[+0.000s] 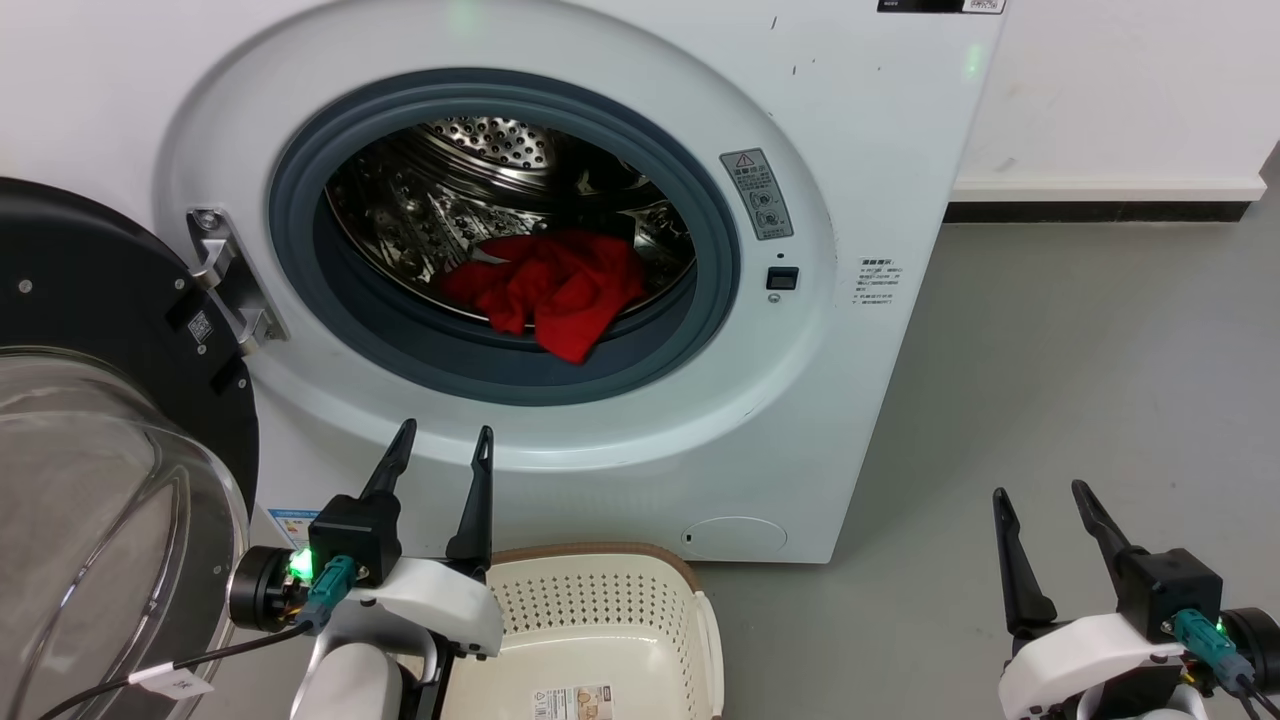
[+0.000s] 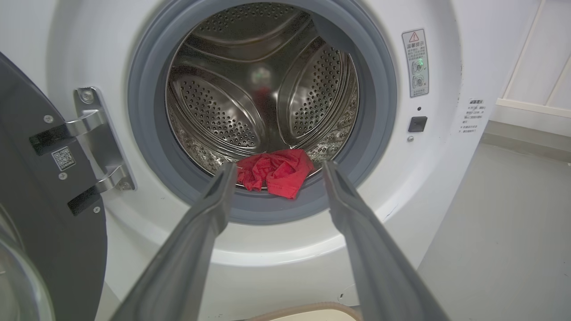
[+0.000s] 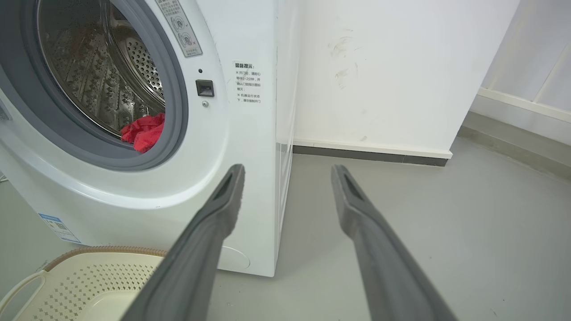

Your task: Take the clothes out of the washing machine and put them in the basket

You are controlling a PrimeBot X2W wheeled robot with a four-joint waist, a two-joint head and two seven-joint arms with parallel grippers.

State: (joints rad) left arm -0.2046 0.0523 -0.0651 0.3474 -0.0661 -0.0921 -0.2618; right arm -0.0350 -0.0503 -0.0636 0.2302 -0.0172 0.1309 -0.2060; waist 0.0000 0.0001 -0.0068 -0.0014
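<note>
Clothes (image 1: 545,285) dead ahead of left pincer (image 1: 446,430), at washer (image 1: 850,400) mouth.
Both pincers released and empty; clothes lie crosswise to the left fingers; right pincer (image 1: 1039,491) stands well apart, aimed past washer.

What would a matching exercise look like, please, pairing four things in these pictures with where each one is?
Things:
1. clothes
2. basket
3. left hand
4. right hand

Places:
A. open, over bare floor, right of the washing machine
B. in the drum, one corner hanging over the grey rim
C. on the floor, at the washing machine's foot
D. open, by the basket's left rim, aimed at the washing machine

Pairs: 1-B, 2-C, 3-D, 4-A
</note>
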